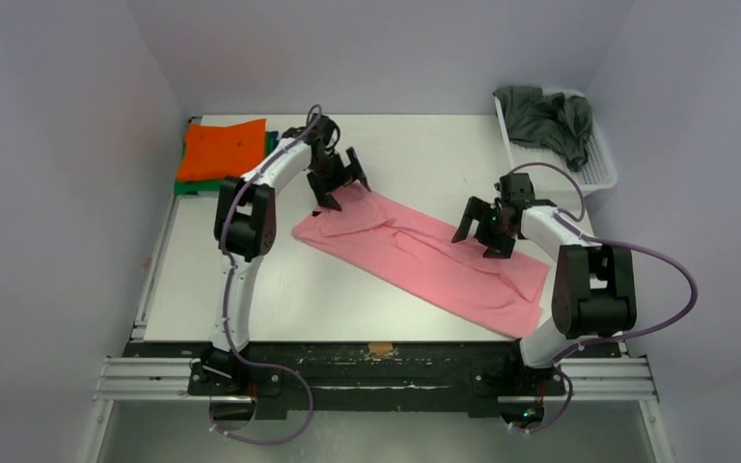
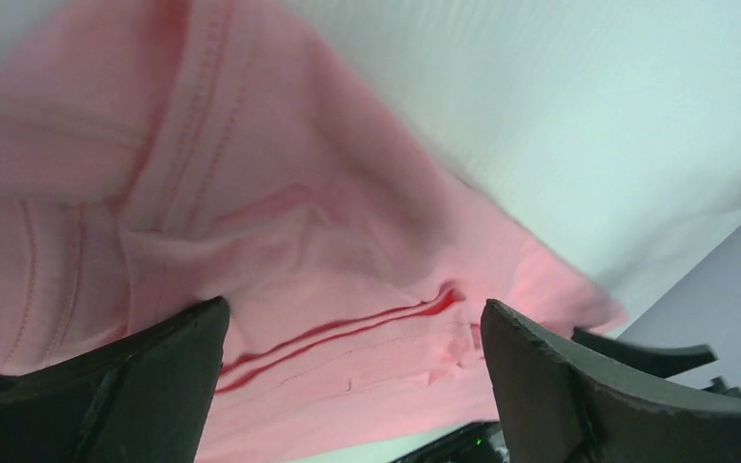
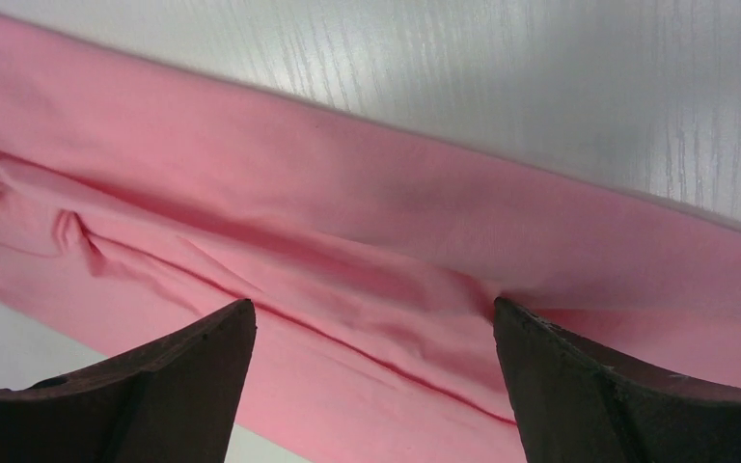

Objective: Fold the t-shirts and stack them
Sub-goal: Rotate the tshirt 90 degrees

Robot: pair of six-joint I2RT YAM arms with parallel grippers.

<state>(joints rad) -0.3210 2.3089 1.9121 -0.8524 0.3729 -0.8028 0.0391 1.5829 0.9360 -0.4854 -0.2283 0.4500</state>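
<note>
A salmon pink t-shirt (image 1: 425, 256) lies on the white table (image 1: 425, 154) as a long folded strip running from upper left to lower right. My left gripper (image 1: 340, 183) is open, just above the strip's upper-left end, where seams and hems show (image 2: 347, 328). My right gripper (image 1: 478, 236) is open over the strip's right part, its right fingertip (image 3: 511, 313) touching the cloth (image 3: 367, 251). A folded bright orange t-shirt (image 1: 220, 148) lies on a folded green one (image 1: 193, 186) at the far left. A dark grey t-shirt (image 1: 545, 118) is crumpled in the basket.
A white slotted plastic basket (image 1: 598, 166) stands at the table's far right corner. White walls close in the table on three sides. The black rail (image 1: 376, 362) with the arm bases runs along the near edge.
</note>
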